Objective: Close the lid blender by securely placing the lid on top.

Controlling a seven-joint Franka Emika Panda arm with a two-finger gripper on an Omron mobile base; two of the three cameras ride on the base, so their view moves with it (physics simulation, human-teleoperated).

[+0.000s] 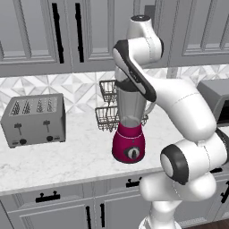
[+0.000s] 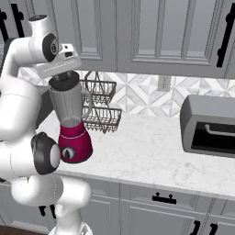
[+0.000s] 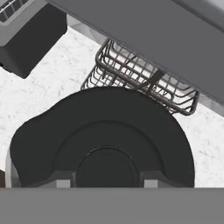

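Where the two dark fingers [image 3: 107,183] meet the work, they are clamped on the raised knob of the small dark grey-black round lid [image 3: 103,135], their tips just visible either side of that knob in the hand view. Lid: sits at the top of the clear greyish tapered jar of the tall blender with rounded magenta base [image 2: 71,124], level with the rim as far as can be told; whether it is fully seated cannot be told. In the right base view the lid [image 2: 64,81] lies directly under the white hand. Blender [image 1: 129,134]: upright on the white marbled stone bench [image 1: 80,152], round grey dial facing the front edge, side handle on the jar. Behind it, near the patterned tile backsplash [image 2: 151,98], a two-tier dark wire basket rack [image 2: 102,105]. To the blender's left, well apart, a grey four-slot toaster [image 1: 35,120] with two levers and two knobs on its front. To the right, well apart, a grey box-shaped appliance with a dark window and bar handle [image 2: 209,126]. Grey panelled cabinets with black handles [image 2: 151,32] above the bench and below.
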